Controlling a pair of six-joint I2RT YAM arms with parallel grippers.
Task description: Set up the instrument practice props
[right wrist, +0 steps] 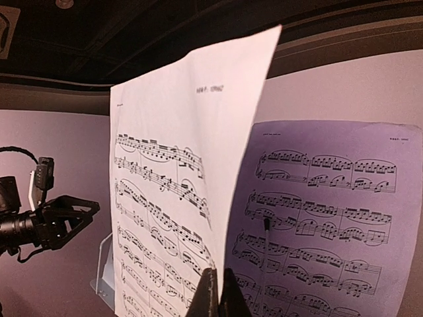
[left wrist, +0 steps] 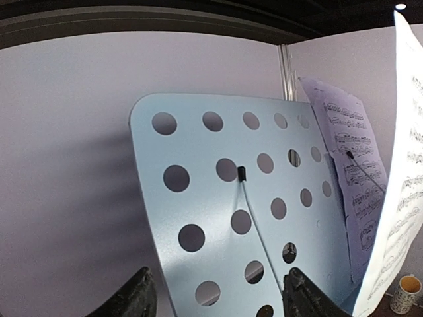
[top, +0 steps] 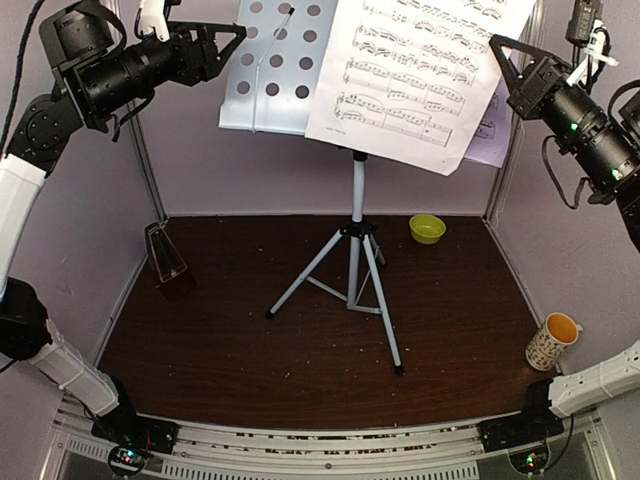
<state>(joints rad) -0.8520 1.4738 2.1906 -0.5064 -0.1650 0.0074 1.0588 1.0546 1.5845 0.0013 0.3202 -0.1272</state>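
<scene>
The white perforated music stand [top: 268, 62] stands on its silver-black tripod [top: 355, 255] at mid table. The lavender sheet [top: 492, 128] rests on the stand's right half under a wire arm [right wrist: 266, 224]. My right gripper [top: 503, 55] is shut on the right edge of the white sheet [top: 420, 70] and holds it upright in front of the stand; the right wrist view shows the white sheet [right wrist: 178, 198] and the lavender sheet [right wrist: 324, 211]. My left gripper [top: 228, 45] is open and empty, facing the bare left half of the stand [left wrist: 218, 218]. The dark-red metronome [top: 168, 262] stands at the left.
A small green bowl [top: 427, 228] sits at the back, right of the tripod. A patterned yellow-lined cup [top: 552, 340] stands at the right edge and also shows in the left wrist view [left wrist: 408, 294]. Lavender walls enclose the dark wooden table [top: 250, 360].
</scene>
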